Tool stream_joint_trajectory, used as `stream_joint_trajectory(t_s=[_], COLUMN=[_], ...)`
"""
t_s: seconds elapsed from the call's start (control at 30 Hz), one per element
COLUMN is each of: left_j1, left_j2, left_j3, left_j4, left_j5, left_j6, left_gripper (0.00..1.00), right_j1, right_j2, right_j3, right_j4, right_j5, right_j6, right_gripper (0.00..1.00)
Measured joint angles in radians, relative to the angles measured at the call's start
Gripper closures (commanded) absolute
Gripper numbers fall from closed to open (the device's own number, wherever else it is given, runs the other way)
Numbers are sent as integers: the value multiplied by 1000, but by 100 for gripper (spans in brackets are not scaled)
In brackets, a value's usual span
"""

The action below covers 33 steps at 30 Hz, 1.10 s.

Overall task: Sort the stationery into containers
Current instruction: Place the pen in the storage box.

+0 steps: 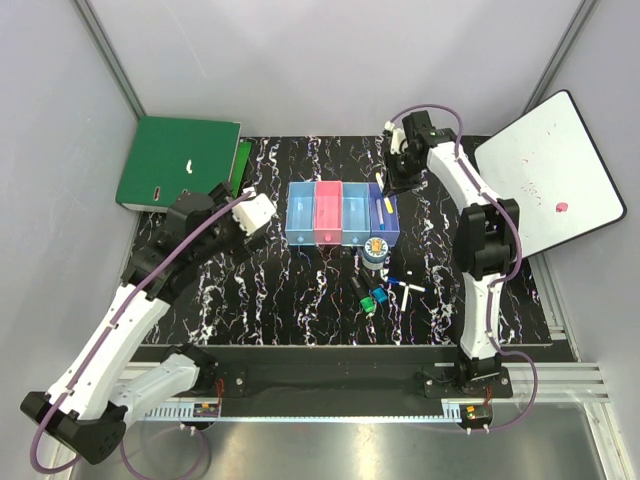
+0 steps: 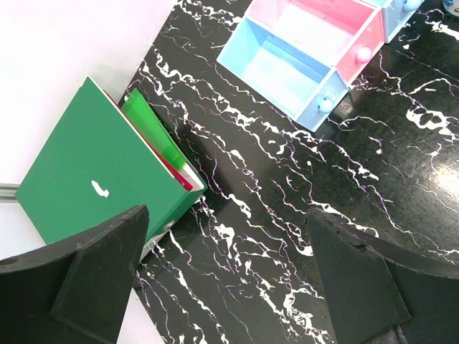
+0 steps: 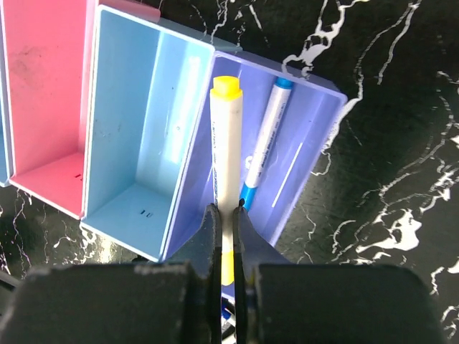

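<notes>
Clamping tight with the right gripper [image 3: 228, 215] on the lower half of a yellow-capped marker [image 3: 226, 136], holding it over the purple-blue bin [image 3: 319, 122]. Pointing the marker's long axis straight away from the fingers, along the bin's length, close above the wall shared with the light blue bin [image 3: 129, 136]. Lying inside that purple-blue bin, just beside and nearly parallel: a blue-capped pen [image 3: 264, 140]. Probably needing only a slight shift toward the pen before letting go. Hanging wide open and empty by the green binder [image 2: 86, 179], well apart: the left gripper [image 2: 229, 272]. Waiting nearer the right arm: the tape roll [image 1: 376, 250] and short markers [image 1: 372, 297]
</notes>
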Motion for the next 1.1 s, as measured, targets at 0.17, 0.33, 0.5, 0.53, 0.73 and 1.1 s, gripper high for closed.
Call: stream_joint_trajectory(t_s=[0.17, 0.33, 0.5, 0.53, 0.73, 1.1], left_j1=[0, -1, -1, -1, -2, -2], left_j2=[0, 0, 1, 1, 1, 1], left_j3=[-3, -3, -3, -3, -3, -3], left_j4=[0, 2, 4, 3, 4, 4], left_j5=[7, 14, 21, 21, 21, 25], left_j6=[0, 0, -1, -1, -1, -1], left_gripper=[1, 1, 1, 1, 1, 1], right_j1=[7, 10, 17, 20, 35, 40], right_j2=[9, 9, 11, 11, 14, 14], right_j3=[-13, -79, -93, -93, -93, -95], right_j4=[9, 28, 35, 37, 40, 43], right_j5=[1, 2, 3, 3, 3, 12], right_j6=[3, 5, 5, 5, 6, 2], right_gripper=[100, 100, 100, 100, 78, 71])
